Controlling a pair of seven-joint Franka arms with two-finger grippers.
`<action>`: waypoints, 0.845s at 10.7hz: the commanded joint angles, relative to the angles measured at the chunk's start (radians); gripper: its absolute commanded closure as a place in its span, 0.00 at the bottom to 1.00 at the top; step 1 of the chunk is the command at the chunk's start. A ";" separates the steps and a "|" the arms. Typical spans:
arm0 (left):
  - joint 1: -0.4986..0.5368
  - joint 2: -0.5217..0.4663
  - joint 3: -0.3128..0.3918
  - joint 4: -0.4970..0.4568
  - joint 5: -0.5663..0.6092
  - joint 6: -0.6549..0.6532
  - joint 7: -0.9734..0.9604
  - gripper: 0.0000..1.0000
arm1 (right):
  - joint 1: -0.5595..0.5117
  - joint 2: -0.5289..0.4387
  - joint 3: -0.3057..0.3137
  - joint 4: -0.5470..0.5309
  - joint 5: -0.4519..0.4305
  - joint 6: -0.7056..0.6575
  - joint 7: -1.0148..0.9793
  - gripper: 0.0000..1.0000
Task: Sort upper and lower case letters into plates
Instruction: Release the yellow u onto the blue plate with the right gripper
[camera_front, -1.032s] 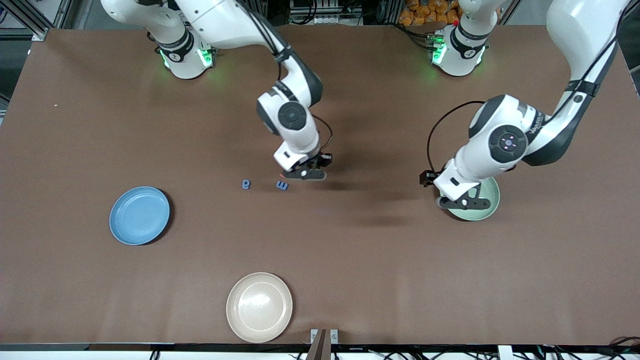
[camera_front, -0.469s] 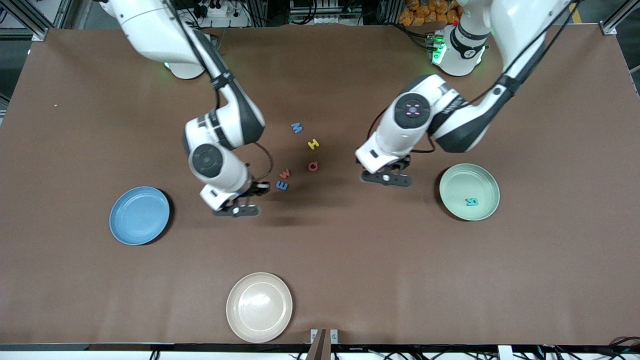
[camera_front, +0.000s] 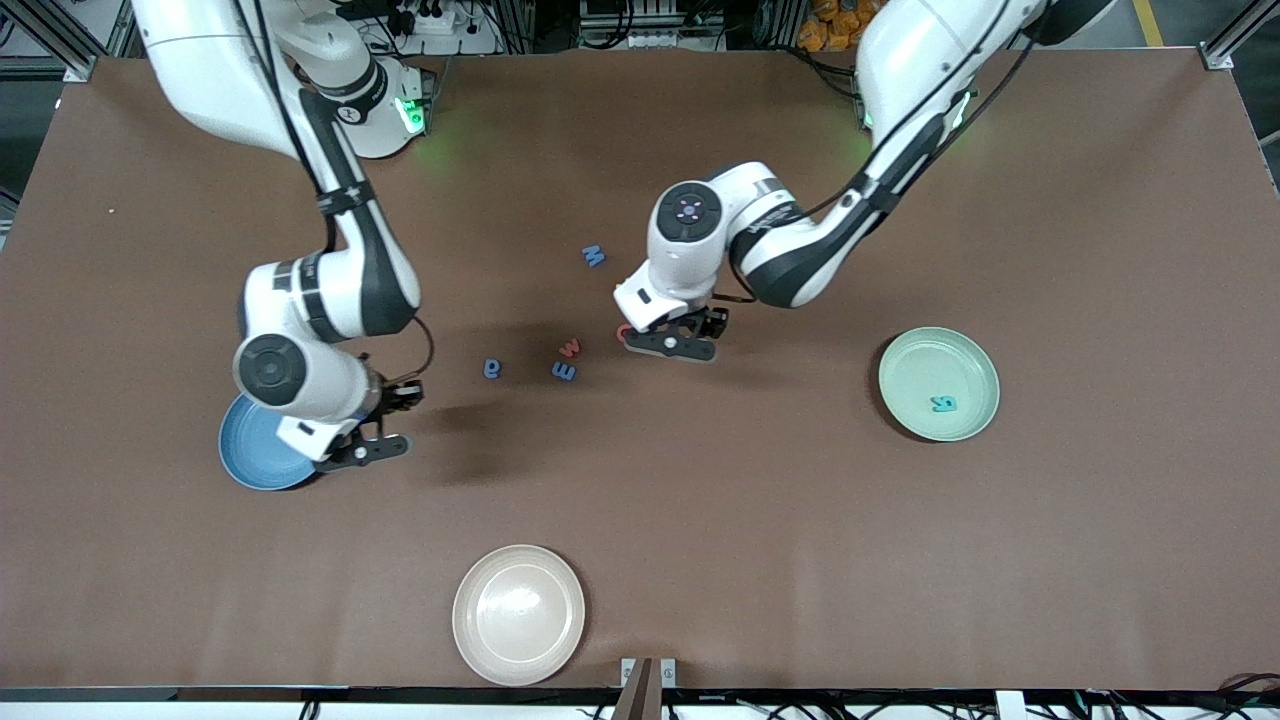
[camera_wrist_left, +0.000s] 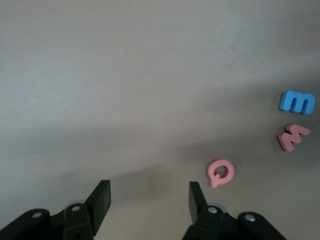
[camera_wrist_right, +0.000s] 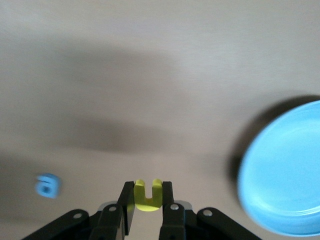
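My right gripper (camera_front: 362, 452) is shut on a yellow letter (camera_wrist_right: 148, 195), over the table just beside the rim of the blue plate (camera_front: 250, 458) (camera_wrist_right: 285, 175). My left gripper (camera_front: 668, 345) (camera_wrist_left: 149, 200) is open with nothing between its fingers, still well above a pink Q (camera_wrist_left: 220, 172) (camera_front: 623, 331). A red w (camera_front: 570, 348), a blue m (camera_front: 564, 371), a blue a (camera_front: 491, 369) and a blue M (camera_front: 593, 256) lie loose mid-table. The mint green plate (camera_front: 940, 362) holds one teal letter (camera_front: 942, 404).
A beige plate (camera_front: 519, 614) sits near the table's front edge, nearer the front camera than the letters. The right arm's wrist covers part of the blue plate.
My right arm swung from the letter cluster to the blue plate, carrying the yellow letter. My left arm left the mint plate, where a teal letter now lies, and came to the pink Q.
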 joint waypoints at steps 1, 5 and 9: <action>-0.090 0.050 0.073 0.050 0.024 0.052 -0.055 0.29 | -0.068 -0.029 -0.030 -0.025 -0.022 0.000 -0.247 1.00; -0.119 0.090 0.075 0.051 0.026 0.111 -0.090 0.30 | -0.209 -0.022 -0.037 -0.022 -0.120 0.055 -0.537 0.99; -0.148 0.111 0.075 0.068 0.027 0.129 -0.105 0.32 | -0.293 0.001 -0.034 -0.020 -0.109 0.159 -0.694 0.00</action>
